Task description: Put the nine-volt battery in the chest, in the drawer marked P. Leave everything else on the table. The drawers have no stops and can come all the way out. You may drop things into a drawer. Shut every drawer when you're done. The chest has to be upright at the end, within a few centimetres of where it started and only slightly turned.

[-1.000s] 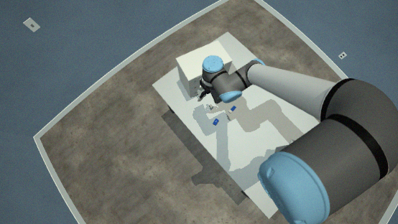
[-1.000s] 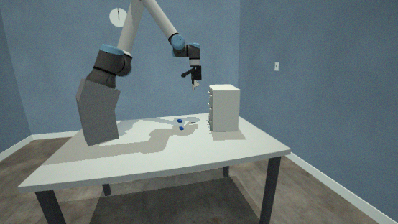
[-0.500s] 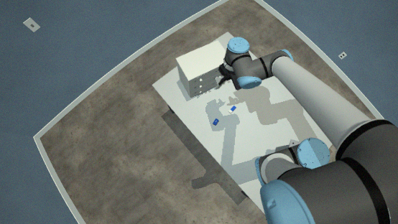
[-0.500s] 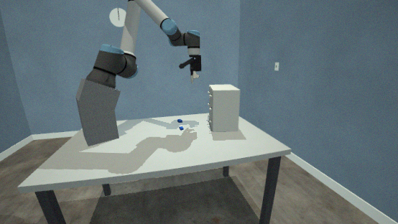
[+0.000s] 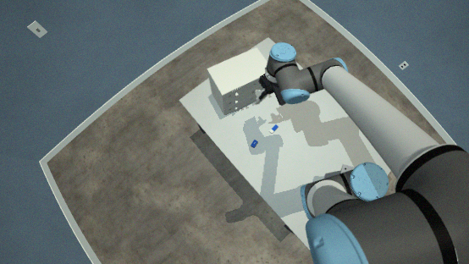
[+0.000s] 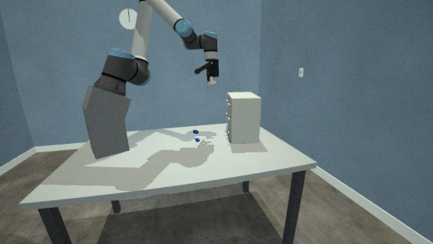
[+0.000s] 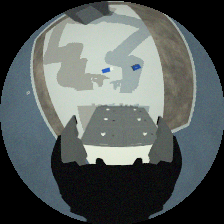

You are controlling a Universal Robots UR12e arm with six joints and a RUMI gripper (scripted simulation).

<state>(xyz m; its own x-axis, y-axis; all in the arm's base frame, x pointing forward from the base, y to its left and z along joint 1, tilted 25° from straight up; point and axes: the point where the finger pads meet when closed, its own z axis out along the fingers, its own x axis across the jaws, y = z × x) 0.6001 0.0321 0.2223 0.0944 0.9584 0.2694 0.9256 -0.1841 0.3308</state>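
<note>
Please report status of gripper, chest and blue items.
Gripper open, holding nothing. Chest upright, drawers look shut. Two blue items on table, battery unclear.

The chest (image 5: 238,68) (image 6: 246,117) (image 7: 107,127) stands upright on the desk (image 5: 220,127) (image 6: 168,189) (image 7: 80,37). Two small items lie near each other on the desk, before its drawer fronts (image 5: 239,101) (image 7: 120,126), apart from the chest.

Blue walls (image 5: 127,34) (image 6: 332,78), pale skirting (image 5: 148,82) (image 6: 363,197); mottled brown floor (image 5: 127,169) (image 6: 176,223); round white clock (image 6: 126,20) on wall; shadows crossing white table (image 5: 228,140) (image 6: 242,166) (image 7: 90,40).
</note>
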